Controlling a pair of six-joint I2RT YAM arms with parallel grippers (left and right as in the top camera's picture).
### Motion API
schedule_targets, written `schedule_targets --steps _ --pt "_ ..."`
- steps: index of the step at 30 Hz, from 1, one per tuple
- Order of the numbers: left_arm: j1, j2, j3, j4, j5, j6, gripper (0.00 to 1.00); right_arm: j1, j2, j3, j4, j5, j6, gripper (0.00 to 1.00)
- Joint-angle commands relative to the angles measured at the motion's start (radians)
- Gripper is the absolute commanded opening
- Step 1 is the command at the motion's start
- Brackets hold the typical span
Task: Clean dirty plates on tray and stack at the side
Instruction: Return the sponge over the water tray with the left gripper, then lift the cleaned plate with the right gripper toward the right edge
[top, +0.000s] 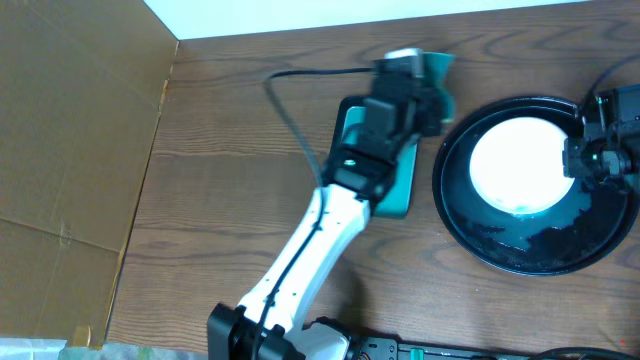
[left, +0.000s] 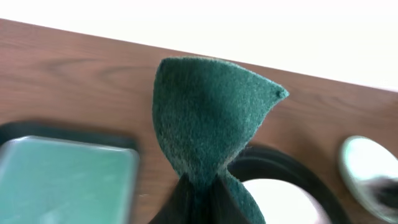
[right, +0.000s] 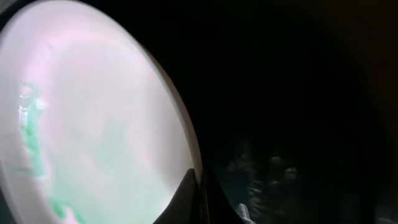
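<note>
A single dirty plate (top: 520, 165), white and round, lies on the glossy black tray (top: 470, 235) at the right. In the right wrist view the dirty plate (right: 93, 112) carries teal smears on its left side. There my right gripper (right: 200, 185) is shut on its rim, the tray (right: 298, 112) dark beside it. From overhead, the right gripper (top: 580, 160) sits at the plate's right edge. My left gripper (top: 428, 92) hovers just left of the tray, shut on a folded green scouring pad (left: 205, 118), which sticks up from the jaws of the left gripper (left: 200, 190).
A rectangular teal dish with a black rim (top: 400, 185) lies under my left arm, left of the tray. Brown cardboard (top: 70, 150) covers the table's left side. A black cable (top: 290, 100) runs over the wood behind the dish.
</note>
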Motion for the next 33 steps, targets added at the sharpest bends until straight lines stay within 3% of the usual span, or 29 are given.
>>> schedule_targets --steps 1,12,22,29,33 --pt "0.099 -0.002 -0.005 -0.072 -0.026 -0.009 0.07 0.113 -0.144 0.013 0.012 0.344 -0.142 0.01" --pt "0.268 0.000 -0.005 -0.212 -0.029 -0.009 0.07 0.402 -0.236 0.013 0.226 0.998 -0.701 0.01" --pt "0.282 0.000 -0.005 -0.283 -0.032 -0.009 0.07 0.509 -0.236 0.013 0.459 1.117 -1.275 0.01" --pt "0.282 0.000 -0.005 -0.287 -0.032 -0.009 0.07 0.549 -0.236 0.012 0.508 1.117 -1.334 0.01" --pt "0.282 0.000 -0.005 -0.287 -0.032 -0.009 0.07 0.544 -0.236 0.009 0.448 1.083 -1.248 0.01"
